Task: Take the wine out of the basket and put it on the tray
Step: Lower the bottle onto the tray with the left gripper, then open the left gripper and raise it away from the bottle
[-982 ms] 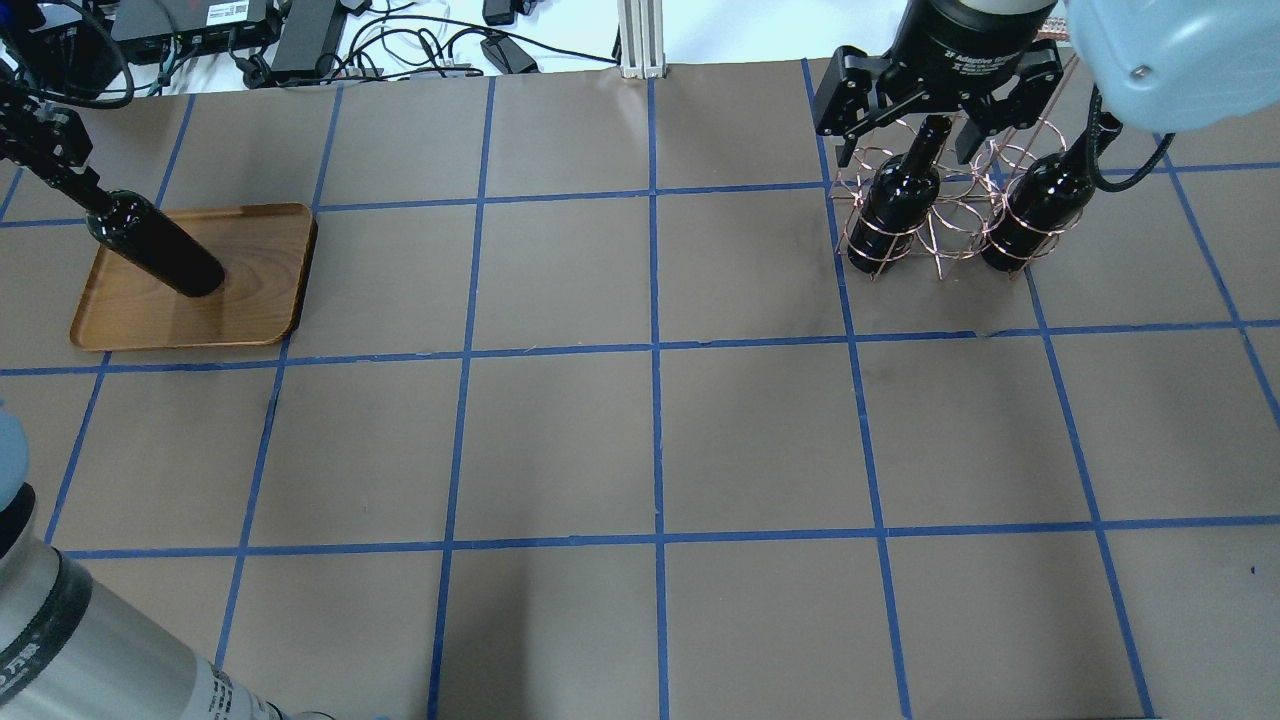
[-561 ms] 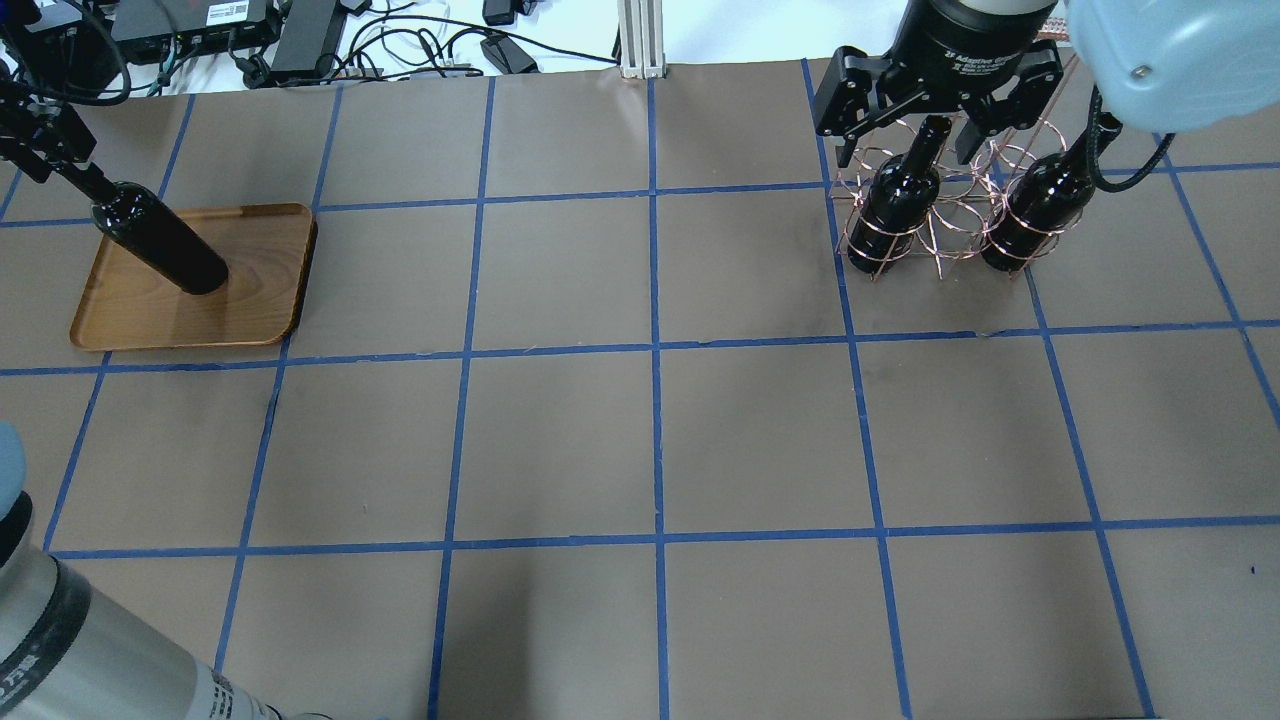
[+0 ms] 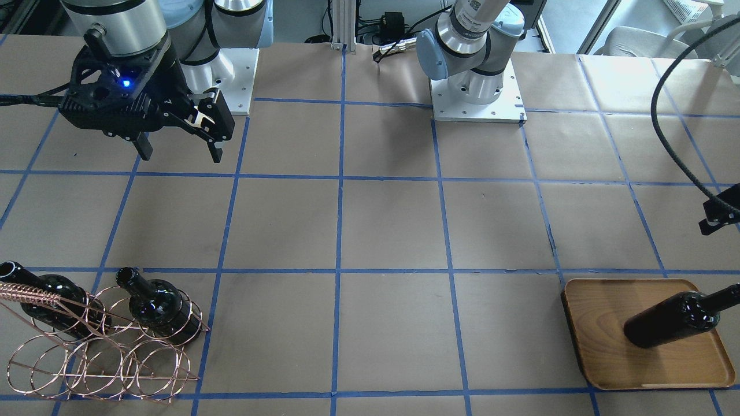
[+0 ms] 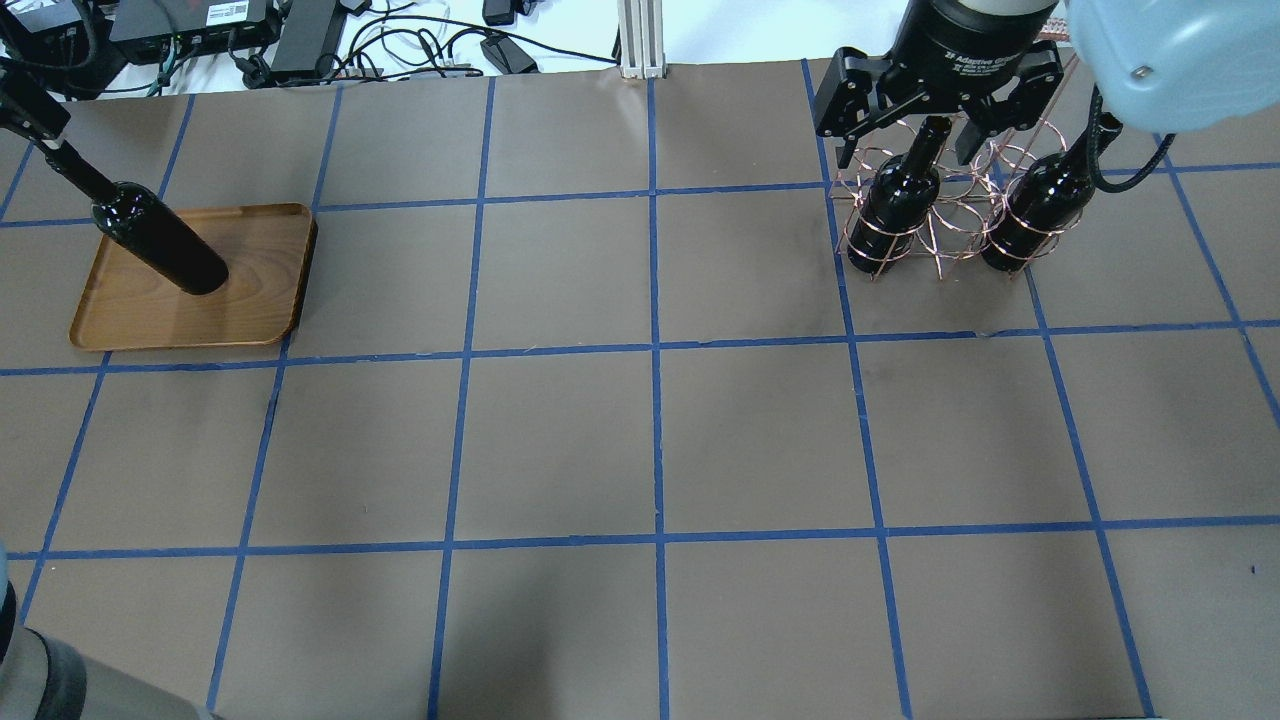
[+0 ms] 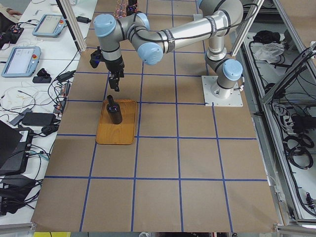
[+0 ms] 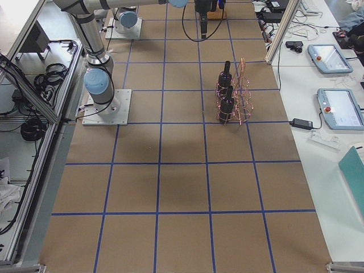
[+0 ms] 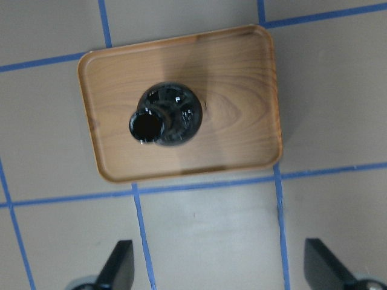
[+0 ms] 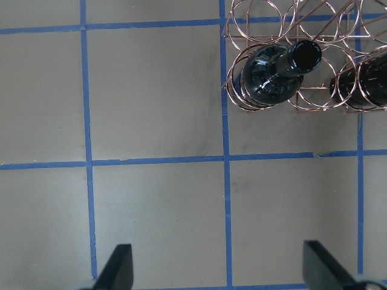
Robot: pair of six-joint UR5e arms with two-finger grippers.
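Observation:
One wine bottle [image 4: 160, 245] stands upright on the wooden tray [image 4: 250, 300], seen from above in the left wrist view [image 7: 166, 115]. My left gripper [image 7: 217, 254] is open and empty, raised above the bottle and clear of its neck; it shows at the overhead view's top left [image 4: 35, 115]. Two more wine bottles [image 4: 895, 205] [image 4: 1040, 210] stand in the copper wire basket [image 4: 940, 240] at the far right. My right gripper [image 4: 905, 135] is open and empty, high above the table on the near side of the basket [image 8: 314, 96].
Brown paper with blue tape lines covers the table [image 4: 650, 440]. Cables and power bricks [image 4: 300, 35] lie beyond the far edge. An aluminium post [image 4: 640, 40] stands at the far middle. Both arm bases [image 3: 474, 86] sit on the robot's side.
My left gripper has drawn up and away from the neck of the bottle on the tray; the bottle stays standing. The right gripper has not moved.

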